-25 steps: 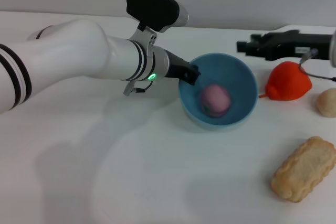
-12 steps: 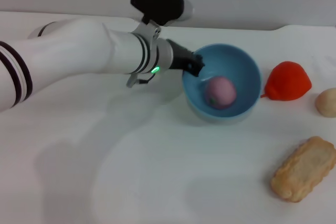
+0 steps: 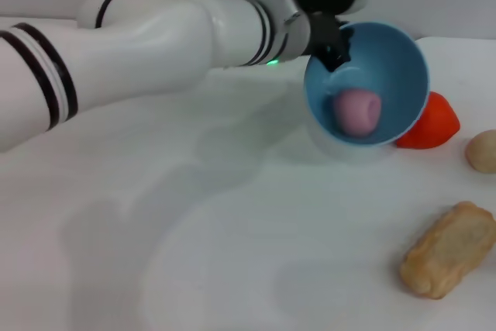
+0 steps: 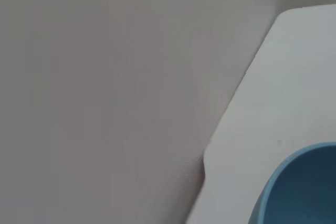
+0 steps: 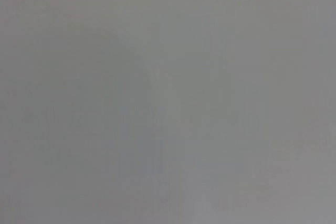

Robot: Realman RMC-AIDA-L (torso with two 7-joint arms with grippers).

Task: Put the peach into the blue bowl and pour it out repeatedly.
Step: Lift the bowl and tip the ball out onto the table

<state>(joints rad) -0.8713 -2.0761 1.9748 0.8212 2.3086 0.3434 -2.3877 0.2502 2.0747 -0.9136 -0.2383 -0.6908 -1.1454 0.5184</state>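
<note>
The blue bowl (image 3: 387, 75) is lifted off the table and tilted toward me, its mouth facing forward. The pink peach (image 3: 356, 110) lies inside it against the lower wall. My left gripper (image 3: 335, 46) is shut on the bowl's upper left rim, one dark finger showing inside the bowl. A part of the bowl's rim shows in the left wrist view (image 4: 299, 187). My right gripper is out of view; the right wrist view shows only a plain grey surface.
A red-orange pear-shaped fruit (image 3: 434, 123) lies just behind and right of the bowl. A pale beige lump (image 3: 482, 151) sits at the right edge. A tan biscuit-like block (image 3: 449, 249) lies front right. The white table (image 3: 194, 253) spreads to the front left.
My left gripper has lifted the bowl up and to the right and tilted it further toward me. The peach has rolled to the lower wall. The right gripper left the view a second ago.
</note>
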